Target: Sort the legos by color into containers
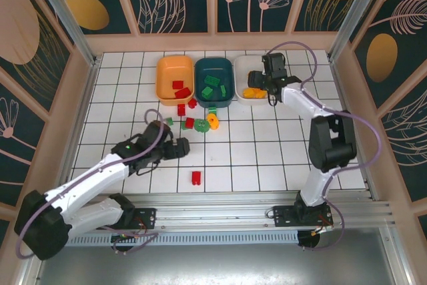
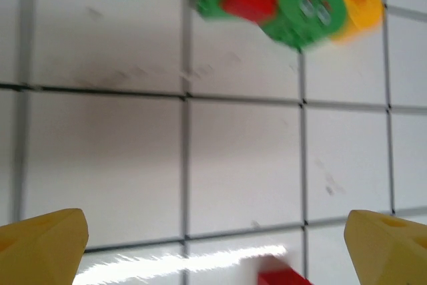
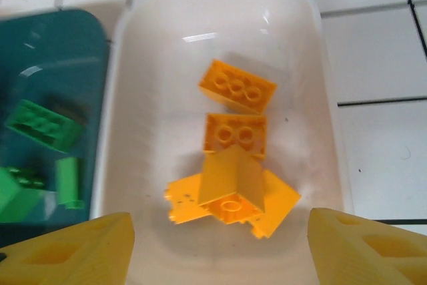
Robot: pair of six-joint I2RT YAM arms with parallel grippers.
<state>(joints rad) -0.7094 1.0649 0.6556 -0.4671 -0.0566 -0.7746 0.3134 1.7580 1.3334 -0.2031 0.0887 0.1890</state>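
- right claw [image 3: 220, 258] hangs over the white tray [image 3: 153, 98] with its fingers spread wide and nothing between them. I read it as empty, moving over its drop spot.
- yellow-orange bricks [image 3: 237, 88] sit in the middle of the white tray, four or so, one leaning on a flat piece. They look dropped in, not stacked.
- teal tray [image 1: 210, 68] stands between the orange tray [image 1: 170, 71] and the white tray, the three side by side at the far edge of the bench [image 1: 120, 85].
- green bricks [image 1: 208, 91] are in the teal tray and red bricks [image 1: 180, 88] in the orange tray. So the rule is red to orange, green to teal, yellow to white.
- left claw [image 2: 213, 251] is low over bare tiles, wide and holding nothing. It looks to me like it is lining up a pick.
- loose cluster [image 2: 293, 5] of green, red, a round green and a yellow piece lies bunched and touching, just in front of the trays. It is blurred in the left wrist view.
- lone red brick [image 1: 195, 177] lies well apart from the rest, near the arm bases.
- a red piece [image 2: 283, 277] peeks in at the bottom edge of the left wrist view. I cannot tell if it is that same brick.
- judgement: the sort is partly done, with several bricks unsorted. The reds suit the left arm, since the orange tray is on its side.
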